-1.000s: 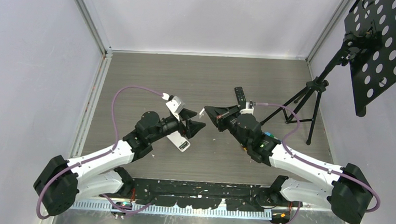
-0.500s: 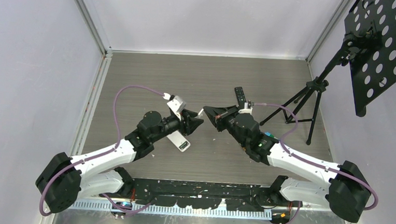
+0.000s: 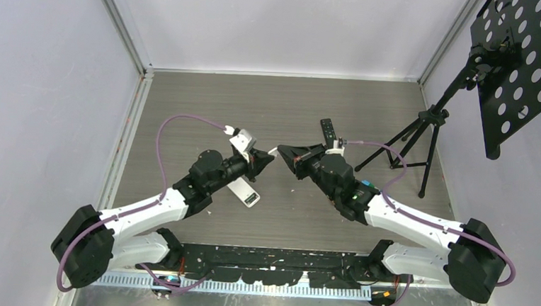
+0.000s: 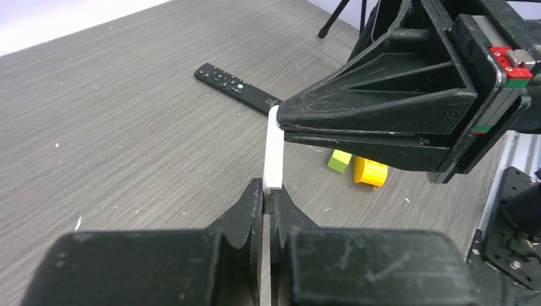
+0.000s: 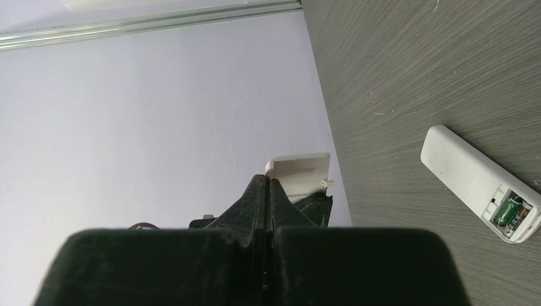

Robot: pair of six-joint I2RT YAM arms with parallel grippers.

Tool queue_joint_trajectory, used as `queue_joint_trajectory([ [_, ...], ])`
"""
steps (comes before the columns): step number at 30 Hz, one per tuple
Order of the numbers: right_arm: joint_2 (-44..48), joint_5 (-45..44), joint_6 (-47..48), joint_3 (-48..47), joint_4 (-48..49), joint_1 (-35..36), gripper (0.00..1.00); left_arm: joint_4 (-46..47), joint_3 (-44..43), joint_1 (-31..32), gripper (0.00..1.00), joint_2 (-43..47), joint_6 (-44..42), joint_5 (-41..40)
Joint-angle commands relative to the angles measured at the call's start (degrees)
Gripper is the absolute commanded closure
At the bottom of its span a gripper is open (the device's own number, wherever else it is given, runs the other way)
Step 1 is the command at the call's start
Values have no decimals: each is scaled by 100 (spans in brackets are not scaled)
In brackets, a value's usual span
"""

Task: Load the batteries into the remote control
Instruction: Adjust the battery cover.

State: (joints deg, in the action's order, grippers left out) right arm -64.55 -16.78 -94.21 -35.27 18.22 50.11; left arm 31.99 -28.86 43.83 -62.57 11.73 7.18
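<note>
Both my tools are pinched shut on one thing: the white cover (image 4: pixel 273 153), held in the air over the middle of the bench (image 4: pixel 127 134). My left tool (image 4: pixel 268 191) grips its lower end, my right tool (image 5: pixel 268 183) its upper end. The white remote (image 5: pixel 475 182) lies flat toward the near edge with its bay uncovered, and a green-black battery (image 5: pixel 510 211) sits inside. A black remote (image 4: pixel 237 86) lies farther back.

Matt grey wood-grain table (image 4: pixel 115 140), scuffed matt black plastic right gripper (image 4: pixel 284 122), smooth white plastic cover (image 4: pixel 274 153), smooth white plastic remote (image 5: pixel 466 172), matt black plastic remote (image 4: pixel 236 86)
</note>
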Motion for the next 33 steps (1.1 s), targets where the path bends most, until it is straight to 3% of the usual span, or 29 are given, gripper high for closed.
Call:
queue_joint_trajectory([
  [1,49,34,50,-412,-121,8,93,372,-311,29,100,-19,-512,-209],
  [4,74,107,267,-674,-628,10,64,340,-392,29,100,-51,-971,-305],
  [6,47,136,435,-896,-935,8,54,284,-475,29,100,-108,-1350,-336],
  [8,-12,160,553,-1085,-1237,3,51,189,-551,29,100,-160,-1719,-260],
  [13,-133,59,826,-1449,-1767,-1,51,-264,-703,148,100,-144,-2869,-154],
  [20,-185,-187,1003,-1698,-2311,-1,61,-364,-739,279,100,-36,-4022,-497],
  [33,-435,-239,1027,-1811,-2323,-17,69,-298,-796,719,100,-37,-4995,-1028],
])
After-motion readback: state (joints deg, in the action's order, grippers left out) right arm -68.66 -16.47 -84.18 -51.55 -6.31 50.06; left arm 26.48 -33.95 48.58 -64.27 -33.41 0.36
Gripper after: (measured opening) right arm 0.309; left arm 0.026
